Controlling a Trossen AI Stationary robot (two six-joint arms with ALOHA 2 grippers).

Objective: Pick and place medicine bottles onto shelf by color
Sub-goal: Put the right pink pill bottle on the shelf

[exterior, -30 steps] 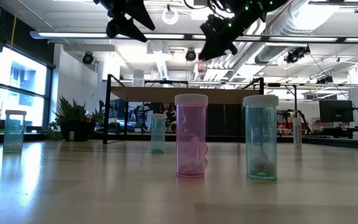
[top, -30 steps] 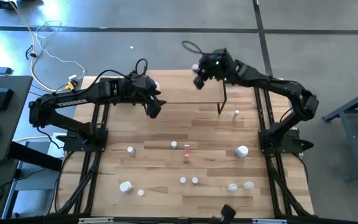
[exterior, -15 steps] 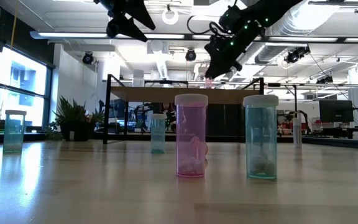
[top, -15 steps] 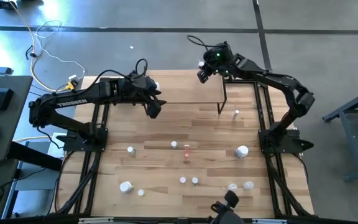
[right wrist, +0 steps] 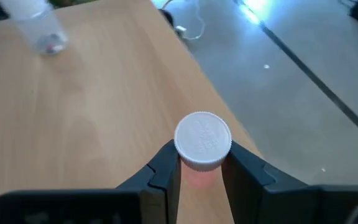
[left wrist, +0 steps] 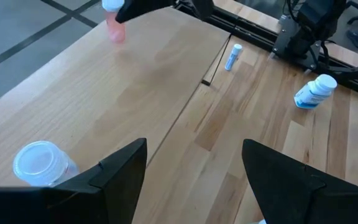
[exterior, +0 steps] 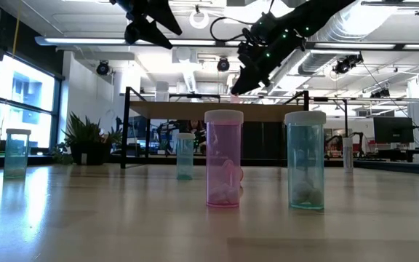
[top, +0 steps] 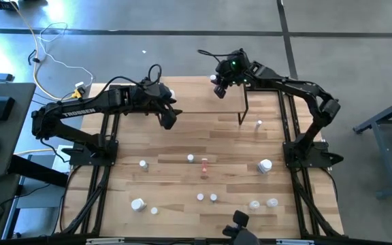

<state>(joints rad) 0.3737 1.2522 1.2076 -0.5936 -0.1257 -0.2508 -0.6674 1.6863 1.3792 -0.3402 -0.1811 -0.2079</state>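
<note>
My right gripper (top: 216, 87) is shut on a pink-red medicine bottle (right wrist: 201, 149) with a white cap. It holds the bottle just over the light-wood shelf (left wrist: 104, 93), near the shelf's far edge. That bottle also shows in the left wrist view as the pink bottle (left wrist: 114, 26). A clear bottle (left wrist: 39, 165) with a white cap stands upright on the shelf's left part. My left gripper (top: 169, 117) hangs open above the shelf's near edge, with nothing between its fingers. My right gripper pinches the pink bottle's body just below the white cap (right wrist: 199, 177) between its two fingers. The fingers slant downward from the table's right side. The bottle stays upright, cap up; whether its bottom touches the shelf I cannot tell.
Several small bottles stand on the table in front of the shelf, among them a pink one (exterior: 224, 160) and a greenish one (exterior: 305, 160). Larger white bottles (top: 265, 165) (top: 137, 203) stand upright. A thin white bottle (top: 258, 124) stands by the shelf's right leg.
My right gripper has sunk toward the shelf's top with the pink bottle and has rolled a little at the wrist, staying shut. The bottle stays upright.
</note>
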